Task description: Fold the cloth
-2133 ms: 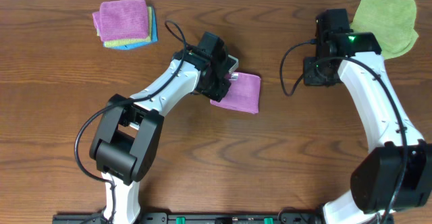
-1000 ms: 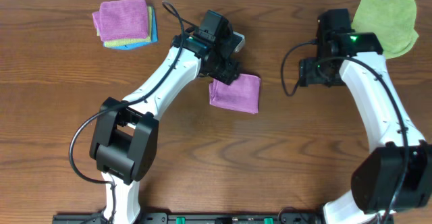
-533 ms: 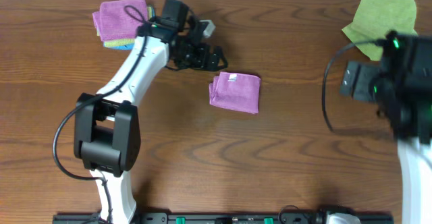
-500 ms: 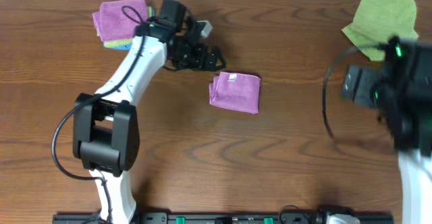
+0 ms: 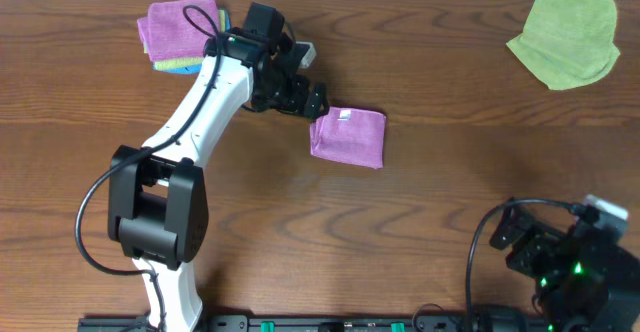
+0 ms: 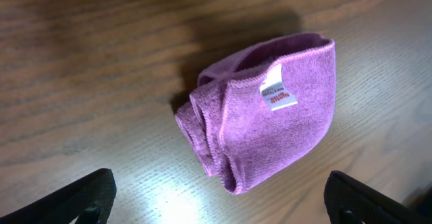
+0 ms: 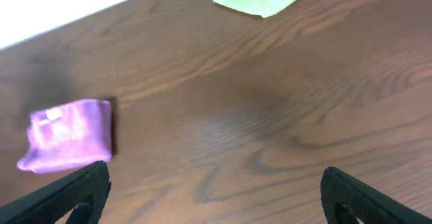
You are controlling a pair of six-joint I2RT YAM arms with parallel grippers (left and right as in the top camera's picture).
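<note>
Left wrist view: the cloth (image 6: pixel 263 133) lies folded on the table (image 6: pixel 67 48), white tag (image 6: pixel 277 94) facing up (red print, too small to read). My left gripper (image 5: pixel 306 80) hovers just beside it, jaws spread, empty; my right gripper (image 7: pixel 212 193), well apart from it, gapes empty too.
</note>
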